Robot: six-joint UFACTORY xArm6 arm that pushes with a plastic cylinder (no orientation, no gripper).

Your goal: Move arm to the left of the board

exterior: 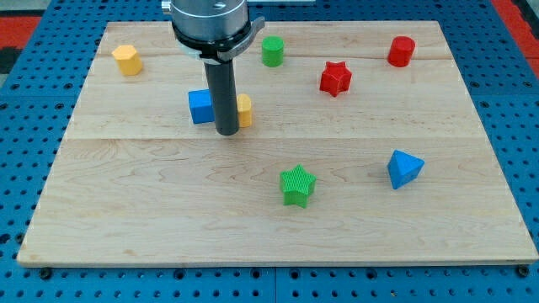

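Just left of the table's (126, 194) centre, my tip (226, 133) is planted on the wood, squeezed between two blocks: the blue cube (200, 107) right at its left side, a yellow block (244, 110) half-hidden behind the rod on its right. There are no jaws here, just a straight dark rod. The table's left edge lies well off from the tip. Near the top-left corner sits a yellow hexagonal block (127, 60). Along the top edge: green cylinder (272, 51), red star (335, 78), red cylinder (402, 51). Towards the bottom edge, a green star (297, 184); over towards the right edge, a blue triangular block (404, 168).
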